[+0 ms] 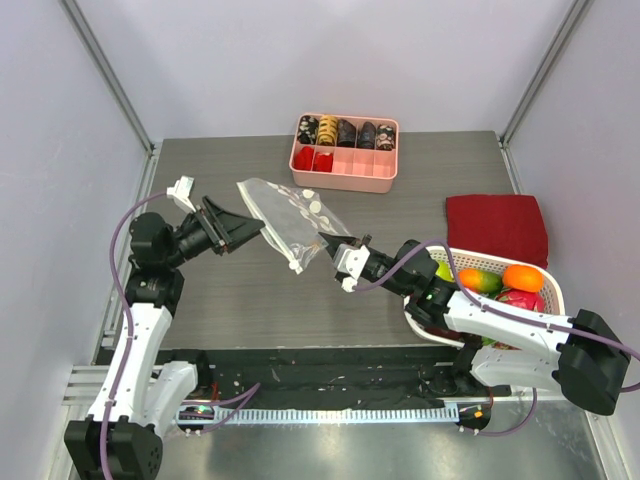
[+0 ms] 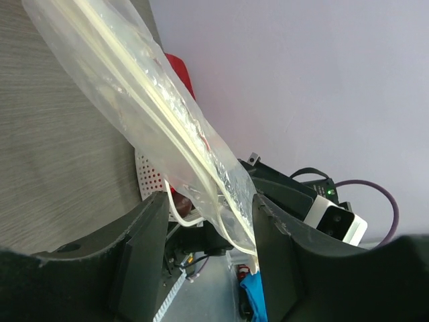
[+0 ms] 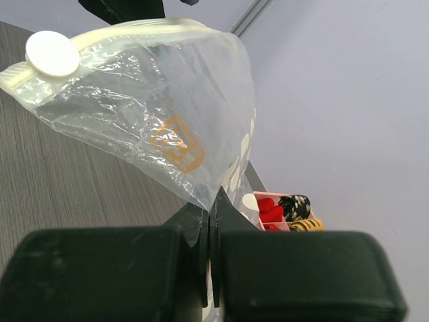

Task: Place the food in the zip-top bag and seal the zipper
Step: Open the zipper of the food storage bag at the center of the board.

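Note:
The clear zip-top bag (image 1: 292,215) with white dots hangs above the table between my two grippers. My right gripper (image 1: 326,243) is shut on a fold of the bag (image 3: 154,100), pinched at the tips (image 3: 212,208). My left gripper (image 2: 209,201) is open, its fingers standing apart on either side of the bag's whitish zipper (image 2: 167,127) edge; the strip brushes one finger. The zipper (image 3: 134,30) runs along the bag's side toward the left gripper (image 1: 247,231). The food sits in a white basket (image 1: 555,300) at the right: orange fruits (image 1: 522,277), a green one (image 1: 443,270), a red one (image 1: 520,300).
A pink compartment tray (image 1: 345,170) with dark, yellow-striped and red rolled-up cloths stands at the table's back centre. A folded red cloth (image 1: 497,228) lies behind the basket. The right arm reaches across the basket's left side. Grey walls enclose the table on three sides.

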Available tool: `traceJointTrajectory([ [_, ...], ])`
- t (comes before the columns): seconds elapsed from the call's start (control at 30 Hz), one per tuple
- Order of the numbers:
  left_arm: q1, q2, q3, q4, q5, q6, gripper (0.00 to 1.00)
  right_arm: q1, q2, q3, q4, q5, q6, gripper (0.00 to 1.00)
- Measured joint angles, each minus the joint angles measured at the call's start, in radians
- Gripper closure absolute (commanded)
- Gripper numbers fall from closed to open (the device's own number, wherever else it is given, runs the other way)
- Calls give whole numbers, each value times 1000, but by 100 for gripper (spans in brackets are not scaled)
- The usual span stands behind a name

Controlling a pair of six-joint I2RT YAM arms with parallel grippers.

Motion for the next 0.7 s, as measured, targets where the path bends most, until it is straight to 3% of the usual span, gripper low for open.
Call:
traceJointTrajectory([
  [0.43, 0, 6, -27, -33, -22, 19, 60, 0, 6, 0, 0, 1, 1, 99],
  [0.57, 0, 29, -27, -53, -38, 38, 69, 0, 5, 0, 0, 0, 2, 99],
  [0.7, 0, 49, -20, -88, -70, 57, 69, 0, -1, 0, 0, -10, 1, 99],
])
